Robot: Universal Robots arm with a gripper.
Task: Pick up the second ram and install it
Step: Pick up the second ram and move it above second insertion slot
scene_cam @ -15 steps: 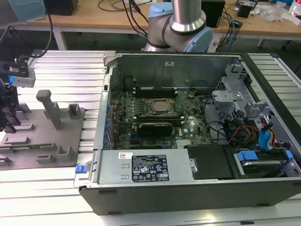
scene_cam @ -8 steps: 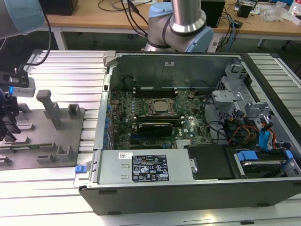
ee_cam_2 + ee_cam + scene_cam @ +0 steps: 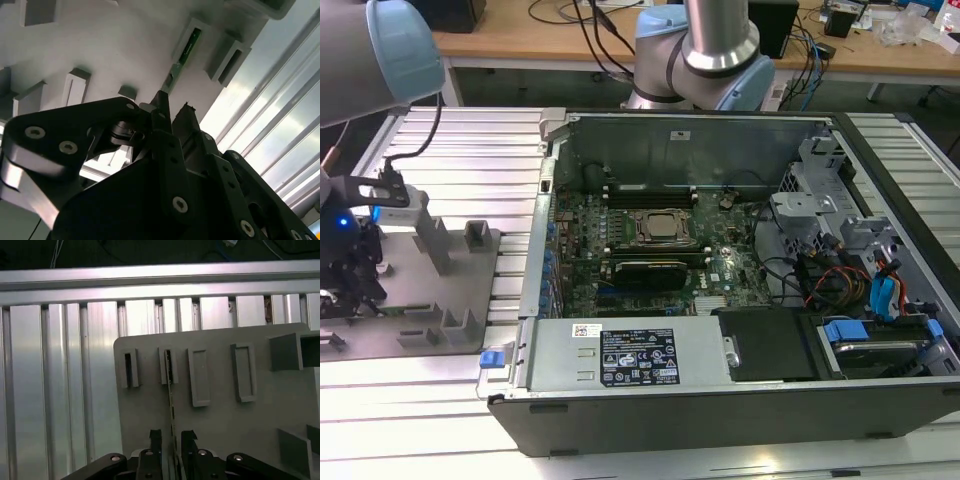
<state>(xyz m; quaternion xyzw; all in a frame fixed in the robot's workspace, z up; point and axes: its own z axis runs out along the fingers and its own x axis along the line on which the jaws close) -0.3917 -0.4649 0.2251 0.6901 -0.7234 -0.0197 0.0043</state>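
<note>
over on the exterior view's left, above the grey fixture plate (image 3: 430, 335), the gripper (image 3: 171, 436) is hanging low with its fingers parted. it's straddling the second ram (image 3: 183, 50) without pressing on it, as far as both wrist views are showing. the green stick is standing on edge in a slot of the plate, one end tucked into a grey post and the other running in between the fingertips. so i'm judging this as the pick-up step: grasp not yet made, install not begun. the next move is calling for a square, centred squeeze on that thin edge, then a straight lift clear of the posts. everything is sitting on a ribbed aluminium table (image 3: 470, 150). the open computer case (image 3: 720, 425) is lying just beside the plate with its motherboard (image 3: 650, 230) exposed, and a cable-strewn wooden desk (image 3: 550, 35) is running along behind.
</note>
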